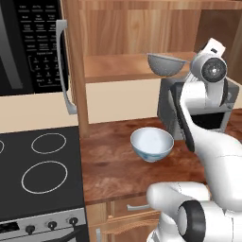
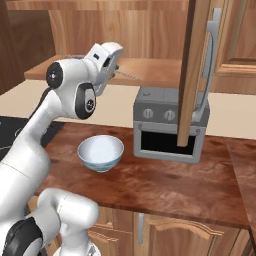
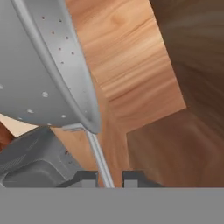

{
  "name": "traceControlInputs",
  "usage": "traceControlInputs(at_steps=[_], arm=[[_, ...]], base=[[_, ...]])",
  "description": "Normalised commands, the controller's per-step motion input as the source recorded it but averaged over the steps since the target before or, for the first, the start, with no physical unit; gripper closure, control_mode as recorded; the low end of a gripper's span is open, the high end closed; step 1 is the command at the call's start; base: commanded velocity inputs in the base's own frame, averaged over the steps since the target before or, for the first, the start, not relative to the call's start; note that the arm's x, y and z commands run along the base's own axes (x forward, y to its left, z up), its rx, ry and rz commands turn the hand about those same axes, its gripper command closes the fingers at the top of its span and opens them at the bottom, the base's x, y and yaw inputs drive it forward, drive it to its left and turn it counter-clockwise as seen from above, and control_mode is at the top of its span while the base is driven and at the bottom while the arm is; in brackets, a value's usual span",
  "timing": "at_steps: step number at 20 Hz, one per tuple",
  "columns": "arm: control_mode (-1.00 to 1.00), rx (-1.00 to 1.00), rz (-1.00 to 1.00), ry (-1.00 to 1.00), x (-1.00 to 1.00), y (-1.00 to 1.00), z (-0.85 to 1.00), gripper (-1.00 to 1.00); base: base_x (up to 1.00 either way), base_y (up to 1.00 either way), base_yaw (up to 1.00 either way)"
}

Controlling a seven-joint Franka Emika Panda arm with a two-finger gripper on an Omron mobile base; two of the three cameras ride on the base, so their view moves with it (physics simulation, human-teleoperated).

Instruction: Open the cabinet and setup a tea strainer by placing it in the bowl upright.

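Strainer handle, thin grey rod, nearest item: it runs straight down between my two dark finger tips in the hand view, and my jaws (image 3: 109,178) are closed almost fully on it.

Tea strainer (image 1: 166,64): grey perforated metal basket with rim, held by its handle. Position: in the air at the front edge of the cabinet shelf (image 1: 118,66), basket roughly upright, above and slightly behind the bowl.

Bowl (image 1: 151,143): white, pale bluish inside, faint pattern near the foot. Standing on the wooden worktop (image 1: 118,170), empty, directly in front of the open cabinet.

Cabinet (image 2: 125,30): light-brown wood. Door (image 2: 192,70) swung out, seen edge-on, with its long grey bar handle (image 2: 210,65).

Toaster oven (image 2: 167,127): grey, with knobs, on the worktop just right of the bowl.

Microwave (image 1: 30,45): black, mounted at the left above the stove (image 1: 40,170).

Progress, as I judge it: cabinet opened, strainer gripped and clear of the shelf. Remaining: carry it down over the bowl, seat the basket inside with its rim level, let go.

Writing: small white text on the microwave keypad, too small to read. No brands seen.
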Motion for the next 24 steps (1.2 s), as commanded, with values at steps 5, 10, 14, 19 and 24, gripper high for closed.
traceControlInputs(at_steps=[5,10,14,19,24], arm=[[-1.0,-0.09,-0.41,0.01,-0.31,0.04,0.08,1.0],[-1.0,-0.05,-0.5,0.09,-0.22,0.0,0.0,1.0],[-1.0,0.0,-0.54,0.15,-0.15,0.03,0.0,1.0],[-1.0,-0.02,-0.49,0.1,-0.27,0.1,0.0,1.0],[-1.0,-0.01,-0.4,0.07,-0.46,0.21,-0.02,1.0]], base=[[0.0,0.0,0.0],[0.0,0.0,0.0],[0.0,0.0,0.0],[0.0,0.0,0.0],[0.0,0.0,0.0]])
